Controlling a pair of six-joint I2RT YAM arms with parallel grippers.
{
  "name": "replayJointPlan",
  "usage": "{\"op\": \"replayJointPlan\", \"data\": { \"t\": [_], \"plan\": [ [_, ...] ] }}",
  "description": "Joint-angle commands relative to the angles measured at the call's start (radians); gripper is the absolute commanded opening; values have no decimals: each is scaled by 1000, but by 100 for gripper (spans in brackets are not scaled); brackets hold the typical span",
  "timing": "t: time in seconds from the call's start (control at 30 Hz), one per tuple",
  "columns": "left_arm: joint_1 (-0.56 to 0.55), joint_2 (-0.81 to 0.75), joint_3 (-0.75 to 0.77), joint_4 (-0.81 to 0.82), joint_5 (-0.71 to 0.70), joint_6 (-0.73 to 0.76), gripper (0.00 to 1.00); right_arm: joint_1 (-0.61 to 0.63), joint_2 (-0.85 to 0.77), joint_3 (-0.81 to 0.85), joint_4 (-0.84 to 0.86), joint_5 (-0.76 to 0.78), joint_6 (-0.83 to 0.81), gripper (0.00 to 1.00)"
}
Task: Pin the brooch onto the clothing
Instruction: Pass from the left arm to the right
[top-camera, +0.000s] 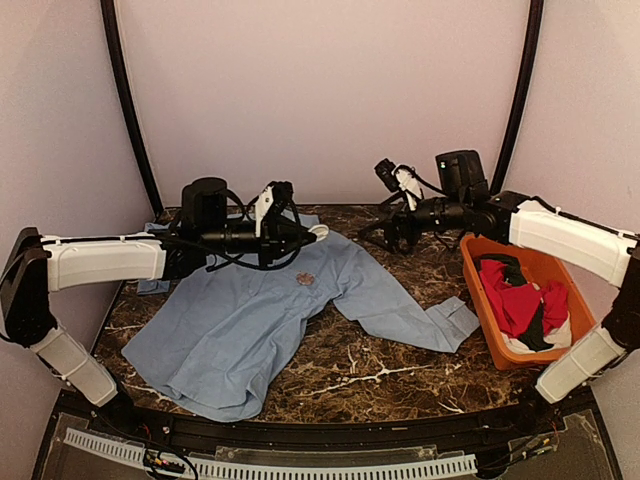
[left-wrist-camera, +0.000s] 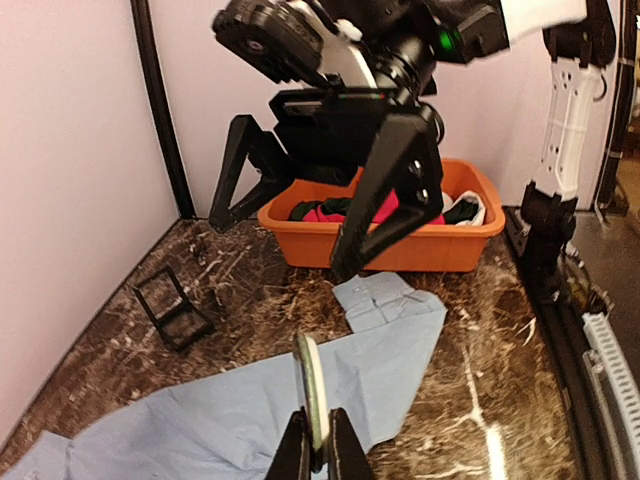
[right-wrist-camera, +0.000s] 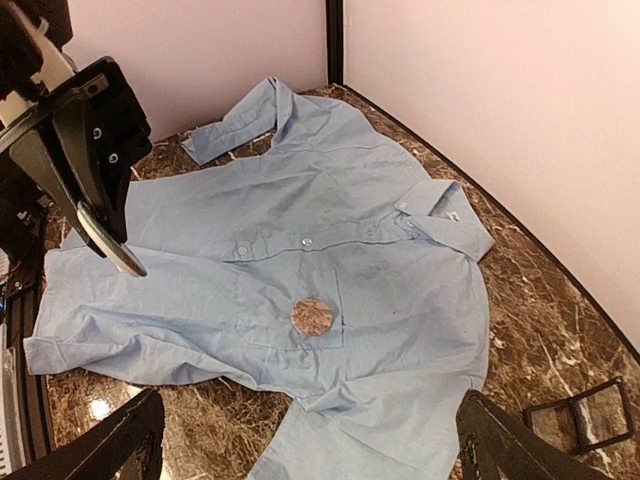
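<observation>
Clothing (top-camera: 240, 330); left hand (left-wrist-camera: 318, 428) tight around disc (left-wrist-camera: 310, 380)

Pale pink walls (top-camera: 320, 90) with black corner poles (top-camera: 128, 110) enclose a dark marbled tabletop (top-camera: 380, 370).

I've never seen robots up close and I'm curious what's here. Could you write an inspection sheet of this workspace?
Surface: dark marbled tabletop.
Job's things: blue shirt spread flat; round brooch lying on its chest.
Clutter: orange bin holding a red garment; small black stand.
Jaws: left jaws shut on a thin white disc; right jaws wide open.
Cables: black cables looped by the left wrist.
Surroundings: pale walls, black corner posts.
</observation>
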Motion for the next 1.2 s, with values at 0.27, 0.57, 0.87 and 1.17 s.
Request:
{"op": "replayJointPlan", "data": {
  "t": [0.27,0.57,0.87,1.17],
  "plan": [
    [-13,-56,-16,2,84,-692,1,4,-1,-86,269,-321,24,92],
    [-13,-60,-168,484,34,-939,2,38,44,-200,617,-368,262,75],
    [-17,20,-240,808,9,-1130,5,93,146,-151,755,-388,399,73],
    [-19,-103,-131,186,122,-809,5,50,128,126,28,-470,13,75]
  ]
}}
